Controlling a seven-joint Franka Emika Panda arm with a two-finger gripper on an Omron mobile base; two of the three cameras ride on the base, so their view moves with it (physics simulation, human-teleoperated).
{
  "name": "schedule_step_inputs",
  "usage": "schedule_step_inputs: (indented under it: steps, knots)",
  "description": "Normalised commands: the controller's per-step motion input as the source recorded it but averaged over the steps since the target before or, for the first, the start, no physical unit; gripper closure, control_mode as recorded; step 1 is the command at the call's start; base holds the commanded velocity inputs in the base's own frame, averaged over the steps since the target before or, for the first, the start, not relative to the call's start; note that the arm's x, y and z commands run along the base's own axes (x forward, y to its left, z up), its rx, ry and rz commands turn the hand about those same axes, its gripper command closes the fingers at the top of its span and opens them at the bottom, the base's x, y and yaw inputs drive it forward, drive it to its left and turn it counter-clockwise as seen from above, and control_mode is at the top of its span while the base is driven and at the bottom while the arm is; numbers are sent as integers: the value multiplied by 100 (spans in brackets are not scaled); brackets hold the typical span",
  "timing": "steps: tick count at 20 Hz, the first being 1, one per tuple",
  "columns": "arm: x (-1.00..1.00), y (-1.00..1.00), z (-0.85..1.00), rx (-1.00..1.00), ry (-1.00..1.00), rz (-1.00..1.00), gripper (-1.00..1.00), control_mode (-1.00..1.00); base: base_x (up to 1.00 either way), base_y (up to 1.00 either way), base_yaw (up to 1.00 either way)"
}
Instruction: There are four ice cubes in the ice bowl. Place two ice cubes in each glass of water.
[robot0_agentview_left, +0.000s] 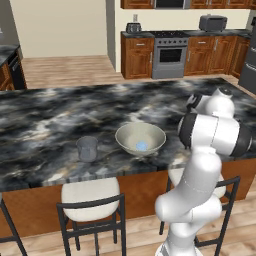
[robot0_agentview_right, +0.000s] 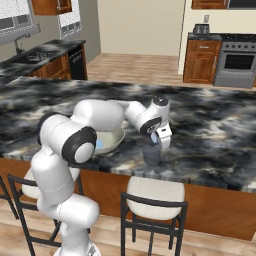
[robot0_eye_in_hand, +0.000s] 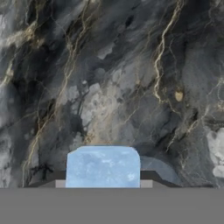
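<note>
One ice cube (robot0_eye_in_hand: 103, 166) pinched between the claw's (robot0_agentview_right: 156, 140) two tips, pale blue and filling the gap between them in the hand view, with the dark marble table (robot0_eye_in_hand: 131, 65) spread out beyond it. Seen in the right base view poised directly above a glass of water (robot0_agentview_right: 152, 154) near the table's front edge, cube and claw close over the tumbler's mouth; contact with the rim impossible to judge. Just beside that glass, toward the arm's base, the ice bowl (robot0_agentview_right: 116, 141), partly hidden behind the white arm. Shown plainly in the left base view: ice bowl (robot0_agentview_left: 140, 138) close to the table's front edge, with a small blue patch of ice cubes (robot0_agentview_left: 142, 145) at its bottom, number unclear. Near the bowl on its other side, apart from it and also along the front edge, a second glass of water (robot0_agentview_left: 87, 148), upright, contents too faint to make out. Below the front edge, stools (robot0_agentview_left: 91, 199) with pale seats drawn up against the wooden base.
</note>
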Motion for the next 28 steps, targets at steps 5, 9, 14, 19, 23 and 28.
schedule_step_inputs:
  steps: [5, 9, 14, 19, 23, 28]
  knots:
    - [-8, 1, -25, 0, -8, -3, 100, -100, 0, 0, 0]
    - [0, 4, -29, 0, -2, -2, 100, -100, 0, 0, 0]
    - [0, 8, -23, 0, -1, -2, 100, -100, 0, 0, 0]
    - [-2, 13, -19, 0, 0, -2, 100, -100, 0, 0, 0]
    - [-6, 19, -13, 0, 0, -1, -100, -100, 0, 0, 0]
    - [-7, 7, -10, 0, 0, -1, -100, -100, 0, 0, 0]
